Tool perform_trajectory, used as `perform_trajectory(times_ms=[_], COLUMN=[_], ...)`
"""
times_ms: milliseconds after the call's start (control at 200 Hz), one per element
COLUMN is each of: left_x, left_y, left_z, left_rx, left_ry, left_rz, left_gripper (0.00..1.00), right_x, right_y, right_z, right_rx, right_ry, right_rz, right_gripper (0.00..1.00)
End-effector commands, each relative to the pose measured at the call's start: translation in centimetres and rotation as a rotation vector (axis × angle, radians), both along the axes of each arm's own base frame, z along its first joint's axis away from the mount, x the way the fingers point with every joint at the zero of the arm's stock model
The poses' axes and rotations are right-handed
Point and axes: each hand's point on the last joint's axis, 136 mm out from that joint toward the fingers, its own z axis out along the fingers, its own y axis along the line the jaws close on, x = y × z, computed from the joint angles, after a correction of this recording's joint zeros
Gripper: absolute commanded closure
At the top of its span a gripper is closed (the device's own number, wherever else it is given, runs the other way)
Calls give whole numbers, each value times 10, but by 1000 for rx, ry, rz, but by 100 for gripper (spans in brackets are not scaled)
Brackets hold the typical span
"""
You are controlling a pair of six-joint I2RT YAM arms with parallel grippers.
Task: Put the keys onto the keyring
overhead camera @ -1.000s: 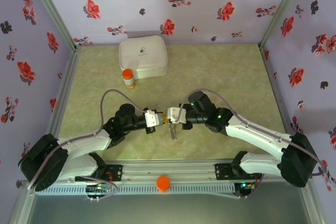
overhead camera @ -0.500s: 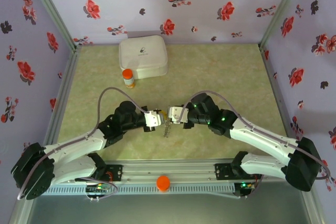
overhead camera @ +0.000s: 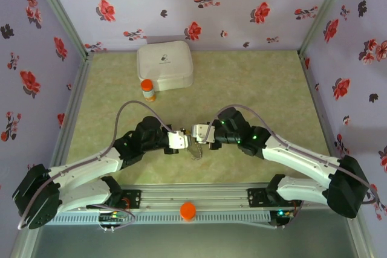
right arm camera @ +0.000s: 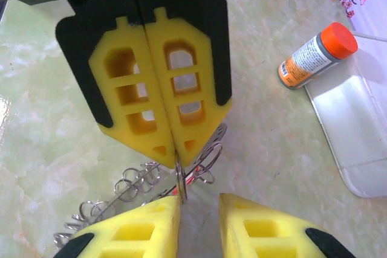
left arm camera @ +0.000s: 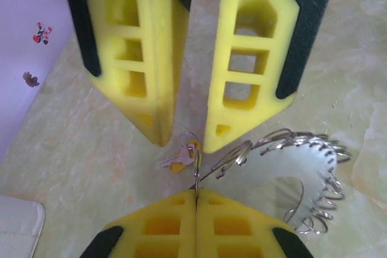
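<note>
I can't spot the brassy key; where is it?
Left wrist view, centre: the brassy key sits between the left gripper and right gripper, left of the keyring.

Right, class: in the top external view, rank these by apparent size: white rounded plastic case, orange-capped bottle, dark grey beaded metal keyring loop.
1. white rounded plastic case
2 and 3 undecided: orange-capped bottle and dark grey beaded metal keyring loop look about alike.
</note>
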Motion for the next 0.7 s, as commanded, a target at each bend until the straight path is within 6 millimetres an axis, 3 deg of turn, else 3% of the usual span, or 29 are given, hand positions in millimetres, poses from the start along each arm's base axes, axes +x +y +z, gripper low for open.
perform_trajectory(times_ms=[0,165,565,695], left_x=[-2,-4,-11,-12], left_y=[-10,-10,-11,-8], left_z=[26,26,25,23], left_rx=[-73,-85,-90,-74], left_ry=[-58,-62,-36,-27], left_rz=[-34,-41,-70,-65], left_gripper=[100,100,100,100], right_x=[-8,-8,-8,-8], right_y=[5,0,8,7], right_z=[-4,-9,6,8], right_rx=[34,38,74,78], right_ry=[39,41,22,24], right_rz=[28,10,47,41], right_gripper=[76,78,88,86])
